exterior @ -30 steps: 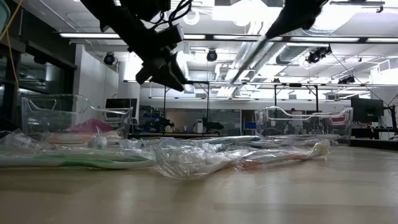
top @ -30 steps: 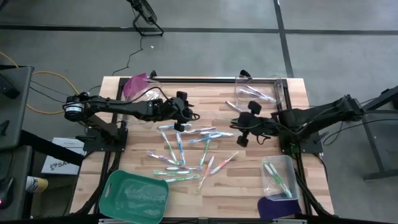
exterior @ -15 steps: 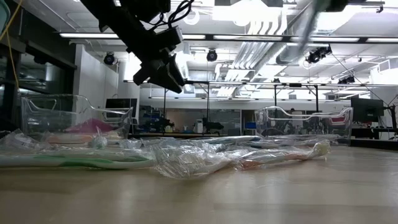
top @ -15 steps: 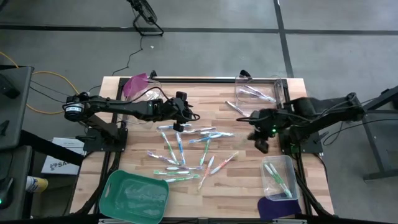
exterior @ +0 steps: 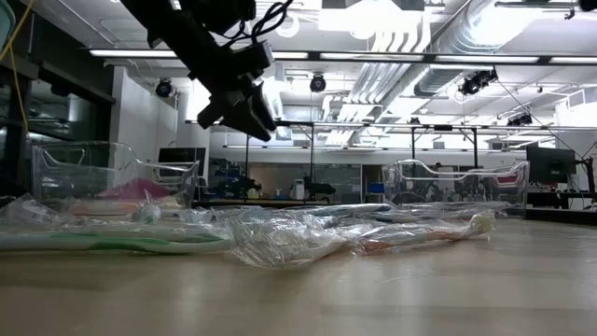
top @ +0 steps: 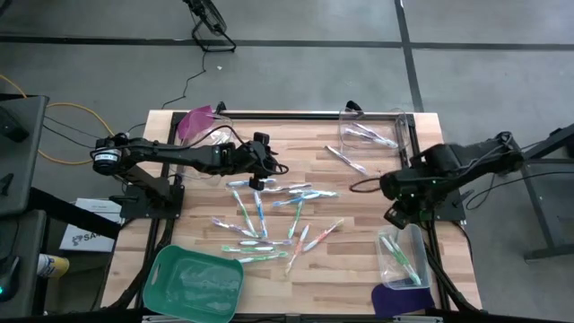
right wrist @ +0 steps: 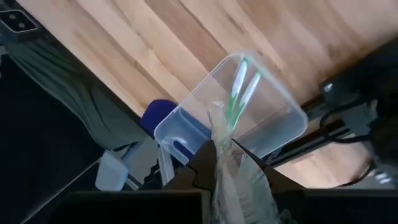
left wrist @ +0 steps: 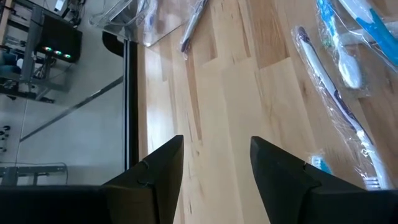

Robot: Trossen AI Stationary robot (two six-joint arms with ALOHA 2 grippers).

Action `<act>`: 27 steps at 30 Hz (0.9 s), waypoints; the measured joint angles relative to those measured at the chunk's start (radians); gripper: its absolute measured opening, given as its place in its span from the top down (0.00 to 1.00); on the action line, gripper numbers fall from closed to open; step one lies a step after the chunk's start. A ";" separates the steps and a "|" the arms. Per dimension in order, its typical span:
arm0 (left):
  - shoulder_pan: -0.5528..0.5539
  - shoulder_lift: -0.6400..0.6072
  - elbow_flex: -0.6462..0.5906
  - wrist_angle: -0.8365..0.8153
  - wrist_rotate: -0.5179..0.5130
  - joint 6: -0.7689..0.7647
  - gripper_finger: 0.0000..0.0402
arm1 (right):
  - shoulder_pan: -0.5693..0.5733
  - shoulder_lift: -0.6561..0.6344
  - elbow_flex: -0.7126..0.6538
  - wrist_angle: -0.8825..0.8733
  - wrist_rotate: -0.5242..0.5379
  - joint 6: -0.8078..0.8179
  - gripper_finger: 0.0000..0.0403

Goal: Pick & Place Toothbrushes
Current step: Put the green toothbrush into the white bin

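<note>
The right gripper [right wrist: 227, 163] has its jaws pinched on a wrapped toothbrush [right wrist: 231, 168], whose wrapper protrudes from between the fingers. Directly beyond the jaws lies the clear bin [right wrist: 273, 109] at the table's front right corner; green-handled brushes already lie inside it. The right arm is the nearer one to this bin. The left gripper [left wrist: 214, 165], jaws spread and empty, hovers above the loose toothbrushes [top: 269, 215] at mid-table.

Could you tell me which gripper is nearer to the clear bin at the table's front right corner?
The right gripper, just beside the clear bin with a wrapped toothbrush. The left gripper hovers across the table, far away.
</note>
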 joint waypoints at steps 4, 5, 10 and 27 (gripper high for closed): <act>0.000 0.000 0.000 -0.014 0.002 0.000 0.56 | 0.086 0.014 0.000 0.004 0.016 0.116 0.96; 0.000 0.000 0.000 -0.016 0.002 0.000 0.56 | 0.107 0.020 0.000 0.001 0.026 0.141 0.96; 0.000 0.000 0.000 -0.017 0.003 0.000 0.56 | 0.210 0.075 0.000 -0.001 0.028 0.235 0.96; 0.000 0.000 0.000 -0.025 0.005 -0.009 0.56 | 0.237 0.272 -0.001 0.006 -0.235 0.159 0.96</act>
